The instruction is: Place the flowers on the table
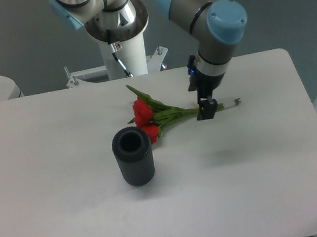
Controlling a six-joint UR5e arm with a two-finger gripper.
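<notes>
The flowers are a small bunch of red blooms with green stems and leaves. They lie across the middle of the white table, blooms to the left and stem ends pointing right. My gripper points down over the stems near the pale band and its dark fingers are open well above them. The stem tips stick out to the right of the fingers. The blooms look to rest on the tabletop, just behind the vase.
A dark ribbed cylindrical vase stands upright in front of the blooms, its opening empty. The robot's white base column stands at the table's far edge.
</notes>
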